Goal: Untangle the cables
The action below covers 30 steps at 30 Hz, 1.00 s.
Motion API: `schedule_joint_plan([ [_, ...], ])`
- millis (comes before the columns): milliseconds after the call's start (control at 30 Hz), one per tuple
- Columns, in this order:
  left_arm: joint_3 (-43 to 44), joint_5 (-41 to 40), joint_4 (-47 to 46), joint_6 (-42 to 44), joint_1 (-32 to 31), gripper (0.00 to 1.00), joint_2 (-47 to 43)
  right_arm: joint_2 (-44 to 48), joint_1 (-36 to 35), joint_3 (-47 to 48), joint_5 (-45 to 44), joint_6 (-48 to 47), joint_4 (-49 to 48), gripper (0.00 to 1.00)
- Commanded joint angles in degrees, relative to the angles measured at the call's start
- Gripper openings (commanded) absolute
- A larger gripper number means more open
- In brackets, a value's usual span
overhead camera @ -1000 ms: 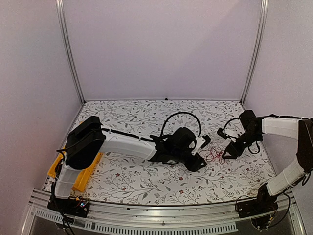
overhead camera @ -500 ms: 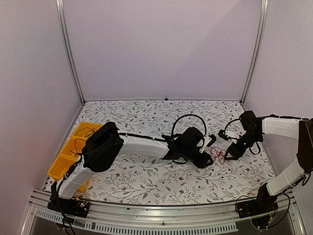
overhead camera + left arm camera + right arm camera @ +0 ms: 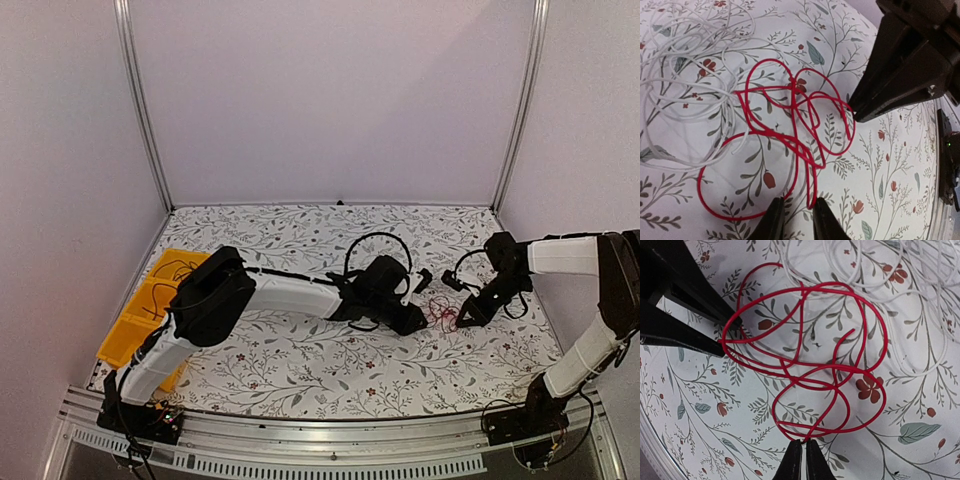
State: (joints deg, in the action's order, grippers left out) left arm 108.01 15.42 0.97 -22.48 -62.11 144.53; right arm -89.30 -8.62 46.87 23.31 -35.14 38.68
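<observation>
The right gripper (image 3: 804,456) has just pinched shut on one loop of the red cable (image 3: 791,376). Across that tangle, the left gripper (image 3: 799,220) has narrowed around two red strands, but I cannot tell whether it bites yet. The white cable (image 3: 731,115) overlaps the tangle's edge, away from both claws. With both sides taken, drawing the red cable free can probably begin.

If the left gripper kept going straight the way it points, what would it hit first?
Most likely the tangled thin red wire, its strands running between the left gripper's tips; thin white cable loops lie further off.
</observation>
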Motion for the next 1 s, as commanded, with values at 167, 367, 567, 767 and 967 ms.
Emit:
schedule_joint_plan([
  [167, -4.25, 3.23, -11.46, -0.97, 1.80, 0.09, -0.60, 2.68, -0.25, 1.47, 3.52, 1.55, -0.93, 0.00],
  [367, -9.46, 4.12, -13.41, -0.78, 2.61, 0.00, -4.50, 5.34, -0.17, 2.29, 0.14, 1.21, 0.41, 0.00],
  [567, -25.74, 2.06, -14.48, -0.37, 4.66, 0.00, -18.44, 9.42, 3.74, 4.71, -5.71, -0.29, 0.96, 0.00],
  [767, -35.77, 4.57, -11.75, 4.18, 5.70, 0.00, -33.06, 6.22, 3.81, 0.62, -7.52, 0.08, -2.65, 0.00],
  [967, -35.77, -0.41, -3.36, 8.56, 7.12, 0.00, -43.89, 1.98, 3.83, 0.07, -7.57, 1.87, -4.86, 0.00],
])
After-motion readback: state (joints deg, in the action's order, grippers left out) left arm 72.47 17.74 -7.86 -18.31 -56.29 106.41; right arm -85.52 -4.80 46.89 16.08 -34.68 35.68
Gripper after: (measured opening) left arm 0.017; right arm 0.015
